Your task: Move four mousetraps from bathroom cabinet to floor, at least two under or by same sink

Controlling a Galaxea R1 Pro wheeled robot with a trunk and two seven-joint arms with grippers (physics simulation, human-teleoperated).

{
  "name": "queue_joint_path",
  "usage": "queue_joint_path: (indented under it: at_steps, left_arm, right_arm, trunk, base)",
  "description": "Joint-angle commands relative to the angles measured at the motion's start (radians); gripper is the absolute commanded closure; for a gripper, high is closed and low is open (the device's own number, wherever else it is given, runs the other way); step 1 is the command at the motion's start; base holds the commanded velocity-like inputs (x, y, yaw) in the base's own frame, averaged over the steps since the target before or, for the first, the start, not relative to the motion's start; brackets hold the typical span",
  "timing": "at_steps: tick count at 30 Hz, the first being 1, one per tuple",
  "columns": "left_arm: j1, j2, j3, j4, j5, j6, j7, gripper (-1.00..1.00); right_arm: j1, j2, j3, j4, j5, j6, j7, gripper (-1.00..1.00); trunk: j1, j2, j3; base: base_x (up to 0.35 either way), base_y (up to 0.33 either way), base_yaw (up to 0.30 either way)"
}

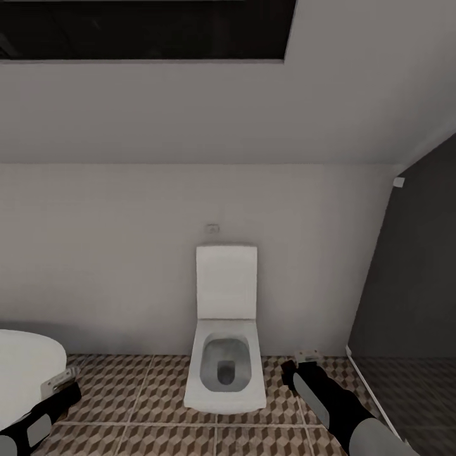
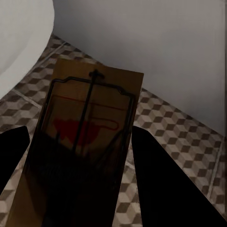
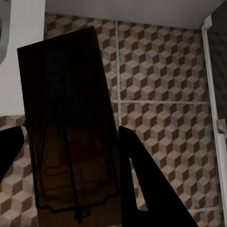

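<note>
Bathroom, robot standing still. Left end effector [image 2: 75, 156] clamps tan wooden mousetrap with red spot [image 2: 87, 127]; right end effector [image 3: 71, 156] clamps 2nd flat wooden mousetrap [image 3: 71, 123]. Both held above cube-pattern tiled floor [image 1: 139, 386]. Best next move, likely: lower both traps flat onto the tiles here. Ahead: white toilet [image 1: 226, 373], white sink rim [image 1: 25, 361] left, dark panel [image 1: 411, 304] right; open tiles between.

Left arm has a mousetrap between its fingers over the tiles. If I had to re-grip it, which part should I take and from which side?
Take the mousetrap by its two long wooden edges, at the bare end behind the red spot, coming in along its length as the left gripper does now. The board is flat and thin, and the wire parts lie over the middle and far end, so the fingers stay off them.
</note>
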Motion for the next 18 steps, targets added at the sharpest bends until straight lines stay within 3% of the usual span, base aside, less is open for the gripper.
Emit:
queue_joint_path:
  at_steps: [1,6,11,14,18]
  left_arm:
    - [-0.001,-0.003,-0.008,0.000,0.008,-0.002,-0.005,1.00]
    - [-0.001,-0.017,-0.019,-0.011,-0.023,0.002,-0.005,1.00]
    - [-0.001,-0.086,-0.055,-0.013,-0.117,0.006,-0.004,1.00]
    - [-0.001,-0.110,-0.061,-0.015,-0.140,0.007,-0.007,1.00]
    - [-0.001,-0.119,-0.061,-0.015,-0.144,0.008,-0.009,1.00]
  right_arm:
    - [-0.001,-0.002,0.007,-0.002,-0.011,0.000,-0.010,1.00]
    - [-0.001,-0.018,0.006,-0.001,-0.017,-0.006,-0.005,1.00]
    - [-0.001,-0.068,-0.005,0.006,-0.023,-0.018,0.072,1.00]
    - [-0.001,-0.088,-0.030,0.010,-0.022,-0.034,0.144,1.00]
    - [-0.001,-0.095,-0.059,0.014,-0.018,-0.045,0.176,1.00]
  trunk:
    - [0.000,-0.001,-0.001]
    - [0.000,-0.001,-0.001]
    - [0.000,-0.001,-0.001]
    - [0.000,-0.001,-0.001]
    - [0.000,-0.001,-0.001]
  base:
    - [0.000,0.000,0.000]
    - [0.000,0.000,0.000]
    - [0.000,0.000,0.000]
    - [0.000,0.000,0.000]
    - [0.000,0.000,0.000]
